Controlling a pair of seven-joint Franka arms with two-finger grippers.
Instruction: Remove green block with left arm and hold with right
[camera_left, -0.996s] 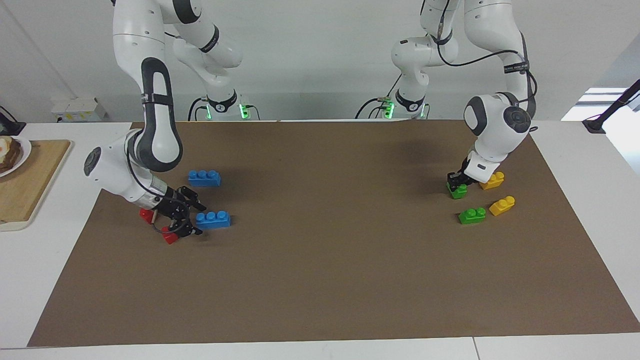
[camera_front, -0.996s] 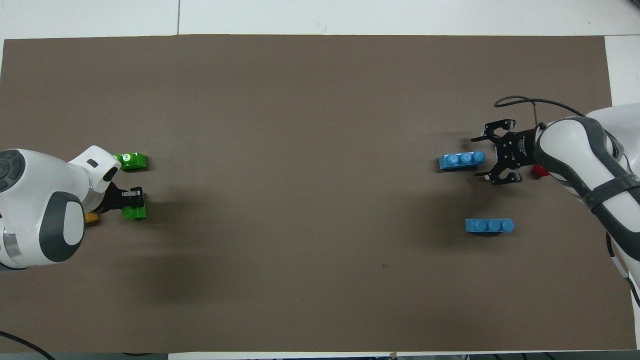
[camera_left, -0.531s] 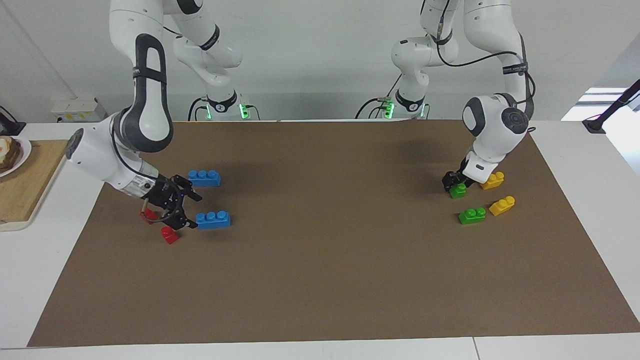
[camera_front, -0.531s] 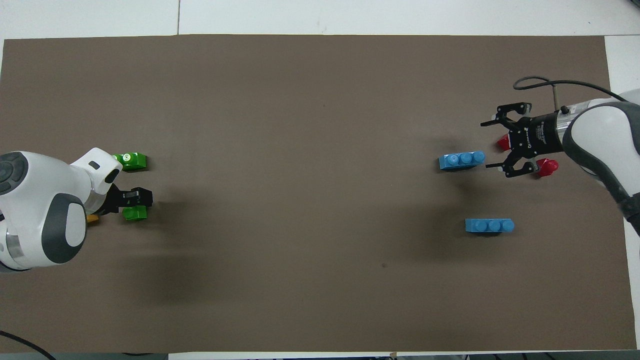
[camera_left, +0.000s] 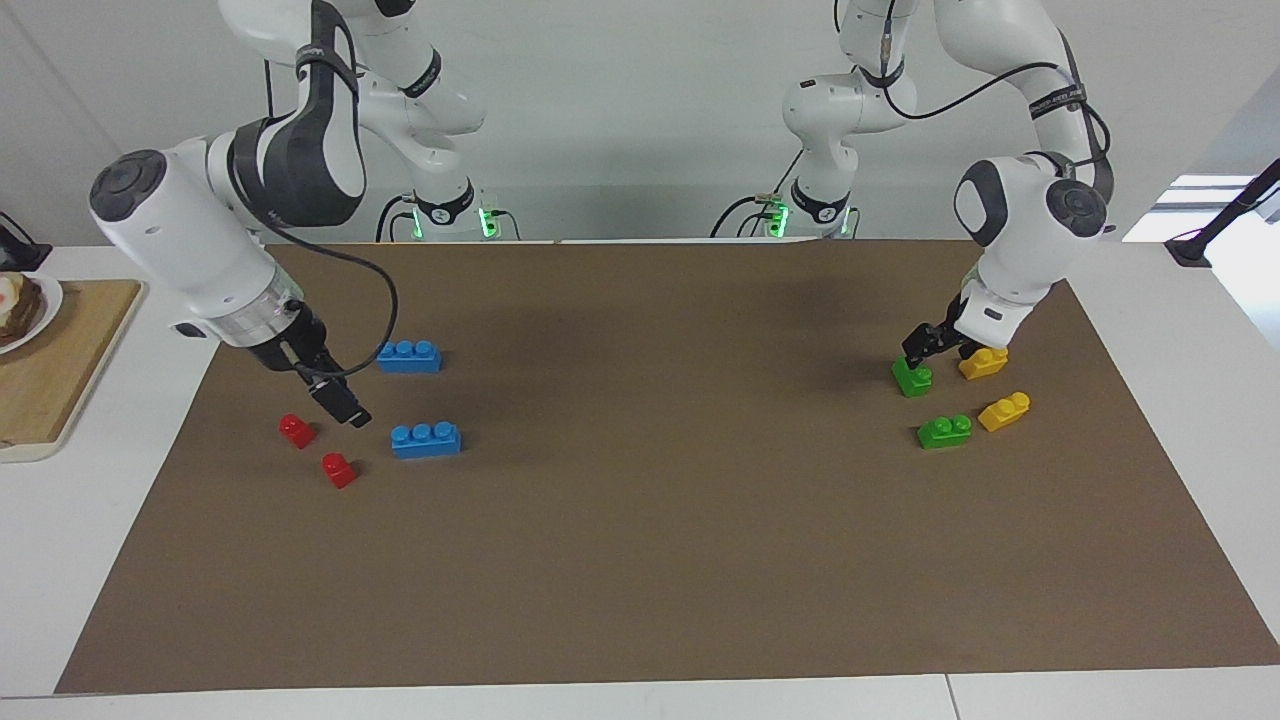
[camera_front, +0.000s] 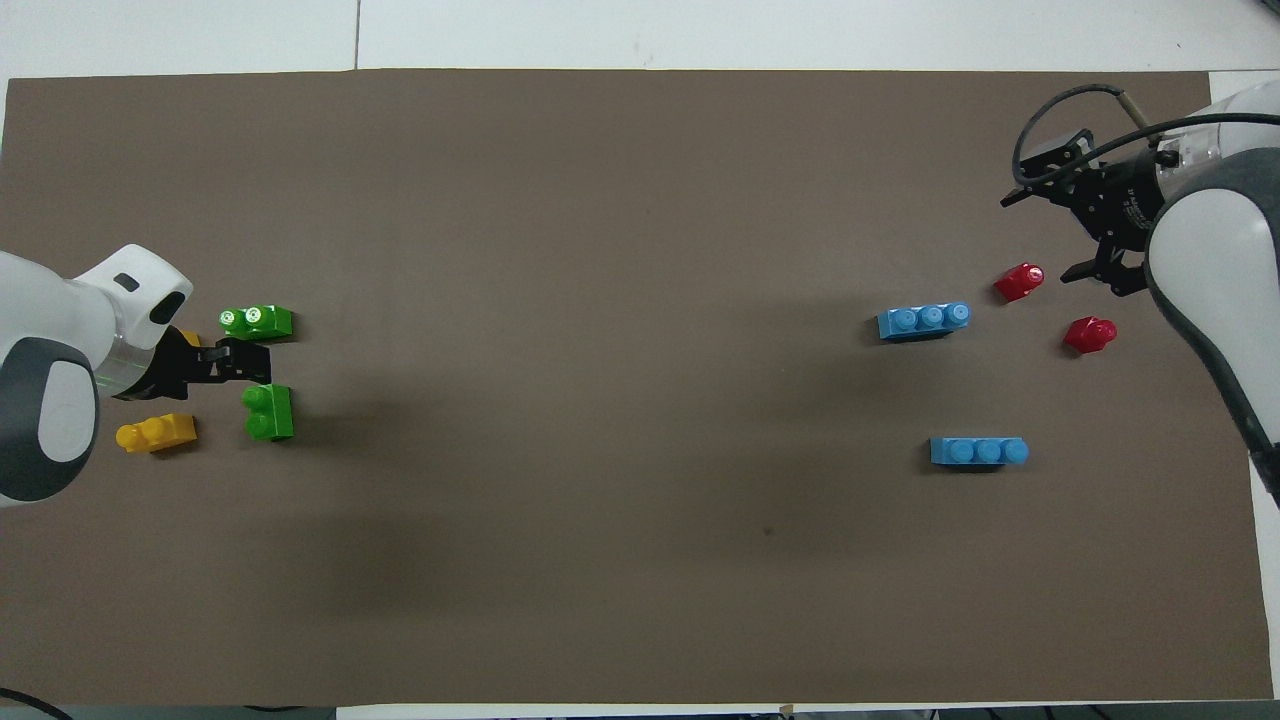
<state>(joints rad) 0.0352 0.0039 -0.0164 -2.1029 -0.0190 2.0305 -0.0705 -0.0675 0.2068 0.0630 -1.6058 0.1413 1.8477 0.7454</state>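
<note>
Left gripper (camera_left: 917, 352) hangs just over the green block (camera_left: 912, 378), which sits on the mat (camera_left: 660, 520) beside a yellow block (camera_left: 984, 362); its grip state can't be told, and it seems to hold nothing. Best next move, prob.: keep rising and draw back, w/o nudging the 2nd green block (camera_front: 256, 320) just farther out. Right gripper (camera_front: 1045, 235), well apart toward the right arm's end, is spread wide and empty. Facing view shows the height gap; overhead shows the gripper sitting btw. both greens.
</note>
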